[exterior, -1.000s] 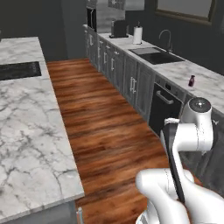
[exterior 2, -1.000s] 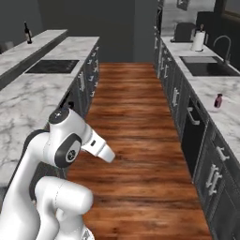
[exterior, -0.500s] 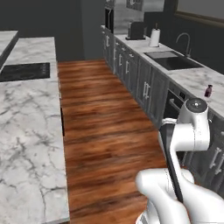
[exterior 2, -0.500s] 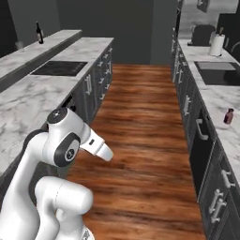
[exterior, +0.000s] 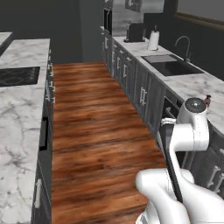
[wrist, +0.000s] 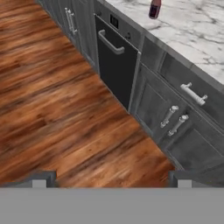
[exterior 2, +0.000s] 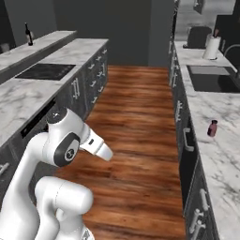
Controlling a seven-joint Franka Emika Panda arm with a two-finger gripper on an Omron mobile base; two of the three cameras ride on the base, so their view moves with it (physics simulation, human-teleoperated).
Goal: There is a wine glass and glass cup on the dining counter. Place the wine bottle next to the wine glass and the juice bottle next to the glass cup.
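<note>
We carry nothing: our end effector (wrist: 111,178) has its two tips spread as wide as they go, with only wood floor between them. In the hand view the juice bottle (wrist: 154,8) stands at about 1 o'clock from the tips, well apart, on the marble counter (wrist: 192,35) above the dark cabinet fronts. It stands upright, long axis vertical, cap up. In the right base view the same juice bottle (exterior 2: 213,128) sits at 3 o'clock, near the counter's front edge. The wine bottle (exterior 2: 29,34) stands upright far off at 11 o'clock. We judge the juice bottle the nearer pick.
</note>
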